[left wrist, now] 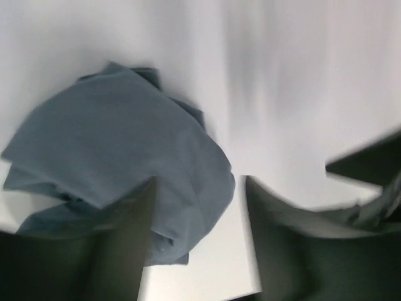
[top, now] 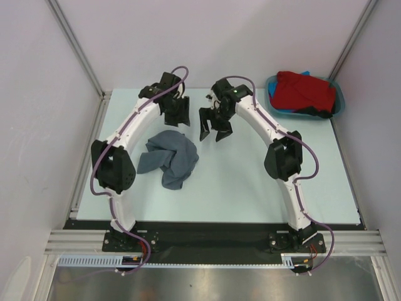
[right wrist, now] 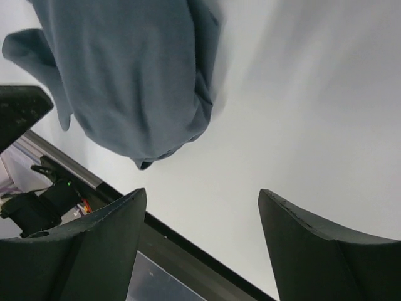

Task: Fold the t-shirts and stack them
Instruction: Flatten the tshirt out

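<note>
Pale bench (top: 250,188) carries the crumpled grey t-shirt (top: 169,157) just base-side of the left gripper (top: 175,119), which we judge nearer than the right gripper (top: 214,133); both gape empty. Red t-shirt (top: 306,91) sits in the teal tub (top: 339,99).

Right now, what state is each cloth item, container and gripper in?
Dark slate-grey cloth t-shirt: crumpled, unfolded, on the pale table.
Teal plastic tub: upright, filled with cloth.
Bright red cloth t-shirt: bunched inside the tub.
Left gripper: open, empty.
Right gripper: open, empty.
</note>
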You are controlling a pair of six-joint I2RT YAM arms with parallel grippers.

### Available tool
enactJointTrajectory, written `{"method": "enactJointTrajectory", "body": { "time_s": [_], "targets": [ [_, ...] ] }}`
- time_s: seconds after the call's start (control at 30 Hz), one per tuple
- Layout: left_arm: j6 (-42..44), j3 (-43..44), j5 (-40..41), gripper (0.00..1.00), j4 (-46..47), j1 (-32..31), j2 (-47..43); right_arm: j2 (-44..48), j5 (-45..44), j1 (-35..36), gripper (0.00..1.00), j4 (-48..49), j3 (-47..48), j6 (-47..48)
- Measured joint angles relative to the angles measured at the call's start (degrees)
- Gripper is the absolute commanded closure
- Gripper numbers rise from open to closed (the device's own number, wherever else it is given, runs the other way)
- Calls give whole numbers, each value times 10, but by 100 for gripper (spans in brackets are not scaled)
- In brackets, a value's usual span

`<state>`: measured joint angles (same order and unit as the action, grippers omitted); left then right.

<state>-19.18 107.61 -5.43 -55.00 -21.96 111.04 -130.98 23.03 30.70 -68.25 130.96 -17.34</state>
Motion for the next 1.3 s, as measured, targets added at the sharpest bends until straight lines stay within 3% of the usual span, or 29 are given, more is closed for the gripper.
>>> {"method": "enactJointTrajectory", "body": {
  "time_s": [0.07, 0.1, 0.27, 0.47, 0.77, 1.3],
  "targets": [
    [-10, 6, 48, 16, -2, 2, -4, 0, 6, 9, 21, -5, 0, 5],
    [-14, 6, 75, 0, -5, 4, -9, 0, 9, 15, 22, -8, 0, 7],
    [-38, -25, 172, 0, -5, 28, -51, 0, 25, 49, 23, -11, 2, 16],
    [-63, -87, 221, 0, 6, 78, -117, -13, 42, 86, 24, -19, 64, 16],
    [-80, -169, 227, 0, 21, 129, -162, -61, 33, 128, 24, -13, 96, 20],
    [-83, -224, 217, 0, 44, 129, -206, -134, -47, 156, 22, 36, 132, 24]
  ]
}}
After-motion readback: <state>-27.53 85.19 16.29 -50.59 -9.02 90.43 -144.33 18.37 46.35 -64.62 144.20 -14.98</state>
